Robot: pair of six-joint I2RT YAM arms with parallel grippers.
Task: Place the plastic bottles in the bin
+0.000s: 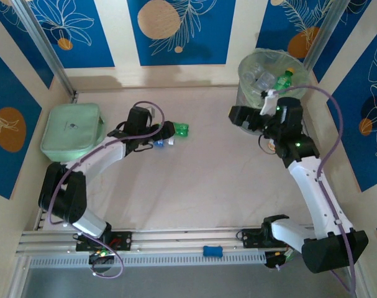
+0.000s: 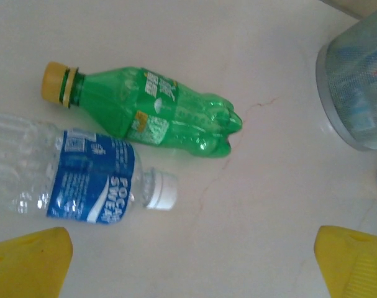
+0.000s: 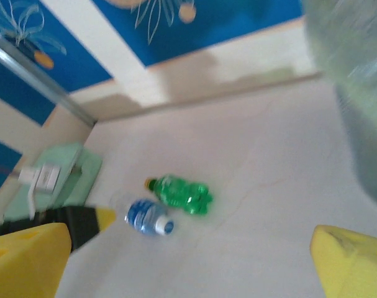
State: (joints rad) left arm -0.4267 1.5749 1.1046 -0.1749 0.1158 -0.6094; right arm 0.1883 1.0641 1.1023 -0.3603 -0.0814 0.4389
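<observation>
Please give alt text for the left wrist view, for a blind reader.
A green bottle and a clear blue-labelled bottle lie side by side on the table, just beyond the open left claw. The grey bin stands at right.

From above and behind, I'm overlooking the whole bench [image 1: 200, 186]. My left wrist camera is facing down, close on the green bottle [image 2: 157, 112] and clear bottle [image 2: 82, 177] ahead of the left gripper [image 2: 191, 267]; the right one is catching both from afar.

The green bottle [image 2: 169, 115] is glossy, translucent plastic. The clear bottle [image 2: 27, 167] is ribbed plastic with a shiny blue label. The worktop [image 2: 250, 223] is smooth, pale and matt. The bin [image 2: 356, 81] is grey wire mesh with a cloudy plastic liner.
</observation>
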